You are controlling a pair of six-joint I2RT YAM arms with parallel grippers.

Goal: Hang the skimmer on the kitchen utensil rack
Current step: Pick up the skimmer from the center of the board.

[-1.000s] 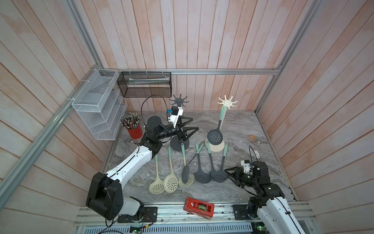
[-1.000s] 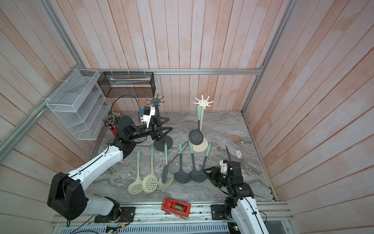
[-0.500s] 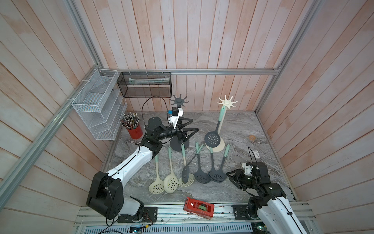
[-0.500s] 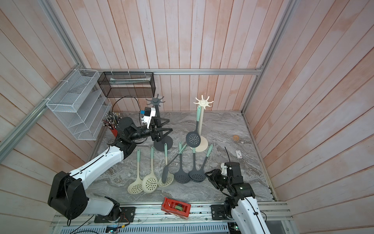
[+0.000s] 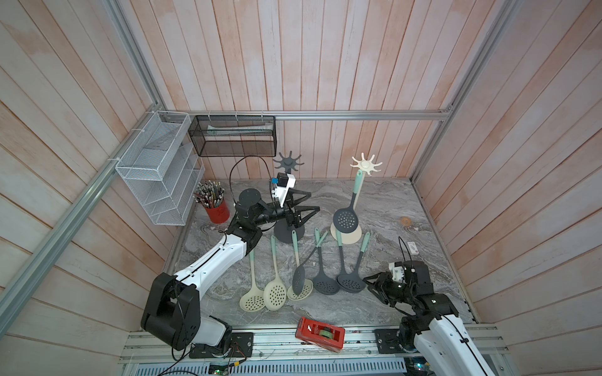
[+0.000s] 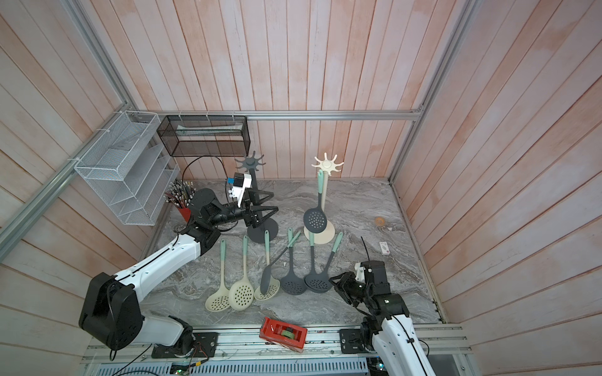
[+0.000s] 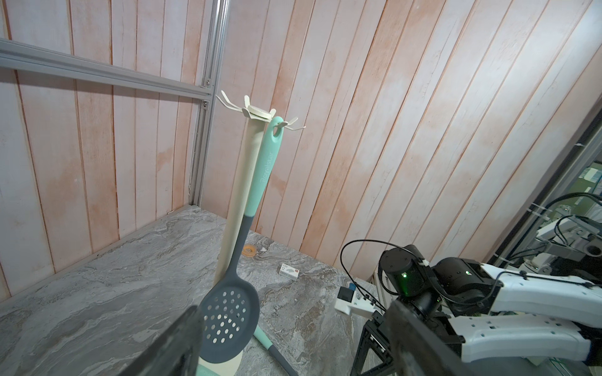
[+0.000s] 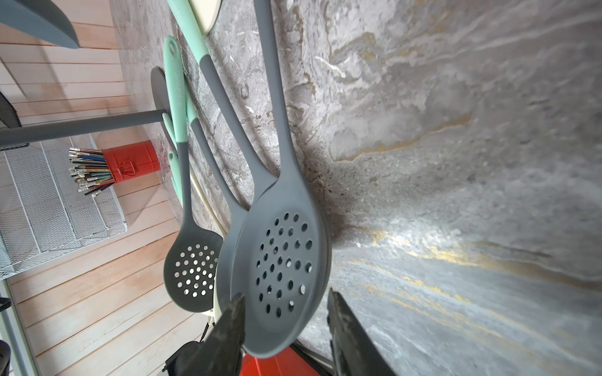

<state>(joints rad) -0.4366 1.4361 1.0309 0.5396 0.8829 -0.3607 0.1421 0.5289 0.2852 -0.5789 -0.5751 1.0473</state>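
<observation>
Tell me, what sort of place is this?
Probably a robot test cell staged as a kitchen: plank walls on an aluminium frame, two robot arms on a front rail, skimmers laid out beside a cream utensil rack.

2 dark fingertips of the right gripper are seen set apart, w/ the bowl of a dark grey perforated silicone skimmer framed between them, on the grey marbled tabletop. A 2nd grey skimmer is overlapped beneath it; a 3rd mint-handled skimmer is laid beside. A red tin of pencils is seen by a white wire mesh rack.

hanging skimmer hides most of cream rack's base; small box print unreadable.
</observation>
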